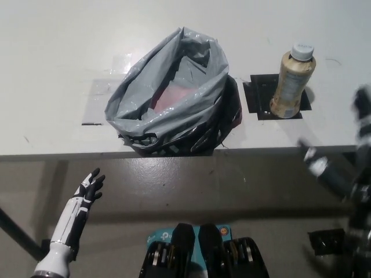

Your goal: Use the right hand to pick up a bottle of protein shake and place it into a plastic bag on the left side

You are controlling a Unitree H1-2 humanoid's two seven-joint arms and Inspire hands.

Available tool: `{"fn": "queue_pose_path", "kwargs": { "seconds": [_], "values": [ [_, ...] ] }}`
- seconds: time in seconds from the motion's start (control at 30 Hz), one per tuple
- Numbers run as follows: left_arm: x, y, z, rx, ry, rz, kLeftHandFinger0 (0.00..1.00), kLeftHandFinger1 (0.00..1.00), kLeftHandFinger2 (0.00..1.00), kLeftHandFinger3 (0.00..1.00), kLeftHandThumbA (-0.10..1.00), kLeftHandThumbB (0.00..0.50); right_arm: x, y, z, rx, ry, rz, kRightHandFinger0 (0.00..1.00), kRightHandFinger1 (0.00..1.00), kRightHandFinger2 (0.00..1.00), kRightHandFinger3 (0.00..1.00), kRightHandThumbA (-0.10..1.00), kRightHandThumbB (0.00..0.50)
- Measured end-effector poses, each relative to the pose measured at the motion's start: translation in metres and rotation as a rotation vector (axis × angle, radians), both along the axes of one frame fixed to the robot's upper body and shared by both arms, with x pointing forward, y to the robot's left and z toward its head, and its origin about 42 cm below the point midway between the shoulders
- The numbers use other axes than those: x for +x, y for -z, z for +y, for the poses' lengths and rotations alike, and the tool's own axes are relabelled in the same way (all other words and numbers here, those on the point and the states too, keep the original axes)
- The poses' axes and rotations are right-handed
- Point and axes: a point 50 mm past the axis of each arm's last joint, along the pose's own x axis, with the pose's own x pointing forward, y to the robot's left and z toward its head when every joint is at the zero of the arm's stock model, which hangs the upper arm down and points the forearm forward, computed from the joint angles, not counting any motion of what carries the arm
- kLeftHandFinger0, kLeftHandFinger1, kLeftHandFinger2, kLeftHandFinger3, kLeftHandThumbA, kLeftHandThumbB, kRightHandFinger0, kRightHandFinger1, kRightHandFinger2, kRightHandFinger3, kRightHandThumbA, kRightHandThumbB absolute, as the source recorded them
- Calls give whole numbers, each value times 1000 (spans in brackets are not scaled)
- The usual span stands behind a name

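Left hand (88,188): white, low at the near left, below the near edge of the surface (58,58). Fingers spread, holding nothing. Treat it as resting.

Plastic bag (174,95): grey, sits mid-surface close to the near edge, mouth gaping upward with something reddish inside. The opening faces you, so there is no flap to clear.

Bottle of protein shake (293,81): tan body, pale cap, standing upright on a dark square marker (258,98), just right of the bag and apart from it. Long axis vertical.

Right hand (353,174): black, at the right edge, blurred; you cannot tell whether its fingers are open or closed. It holds nothing visible.

Key relation: the bottle lies to the far left of your right hand, on the surface above it in the view. It is well nearer this hand than the left one. Judgement: reach forward and leftward, take the bottle from its side, then carry it further left over the bag mouth.
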Motion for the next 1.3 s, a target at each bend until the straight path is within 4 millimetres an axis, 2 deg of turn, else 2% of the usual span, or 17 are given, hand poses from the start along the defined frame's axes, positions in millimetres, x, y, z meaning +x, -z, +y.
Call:
{"fn": "queue_pose_path", "kwargs": {
  "seconds": [0.1,0.13,0.27,0.43,0.5,0.67,0.73,0.8,0.9,1.07,1.17,1.3],
  "values": [
    [-2,0,-1,0,6,-3,1000,1000,1000,1000,1000,95,15,-18,0,0,49,-36,1000,1000,1000,1000,902,243],
    [-3,0,-1,0,7,-2,1000,1000,1000,1000,1000,84,20,-20,0,-5,60,-37,1000,1000,1000,1000,948,242],
    [-5,2,-1,2,11,0,1000,1000,1000,1000,1000,88,35,-19,1,-36,95,8,1000,1000,1000,1000,949,231],
    [-6,2,-2,2,16,-2,1000,1000,1000,1000,1000,97,62,-12,0,-54,129,86,1000,1000,1000,1000,946,246],
    [-6,2,-2,1,18,-3,1000,1000,1000,1000,1000,89,75,-14,-2,-57,135,104,1000,1000,1000,1000,970,261],
    [-6,2,-2,-1,28,-5,1000,1000,1000,1000,1000,92,102,-23,-4,-68,143,138,1000,1000,1000,1000,978,257],
    [-6,1,-2,-1,30,-6,1000,1000,1000,1000,1000,93,113,-22,-5,-72,146,163,1000,1000,1000,1000,984,275],
    [-6,1,-2,-1,31,-7,1000,1000,1000,1000,1000,96,120,-21,-5,-77,149,184,1000,1000,1000,1000,968,260],
    [-6,1,-2,-2,31,-8,1000,1000,1000,1000,1000,97,127,-17,-6,-77,155,211,1000,1000,1000,1000,960,268],
    [-6,1,-2,-4,32,-8,1000,1000,1000,1000,1000,102,138,-13,-3,-80,152,244,1000,1000,1000,1000,995,307],
    [-6,1,-3,-5,35,-7,1000,1000,1000,1000,1000,105,144,-13,1,-93,141,255,1000,1000,1000,1000,994,311],
    [-6,1,-3,-5,37,-7,1000,1000,1000,1000,1000,102,146,-11,8,-112,122,266,1000,1000,1000,1000,975,344]
  ]
}}
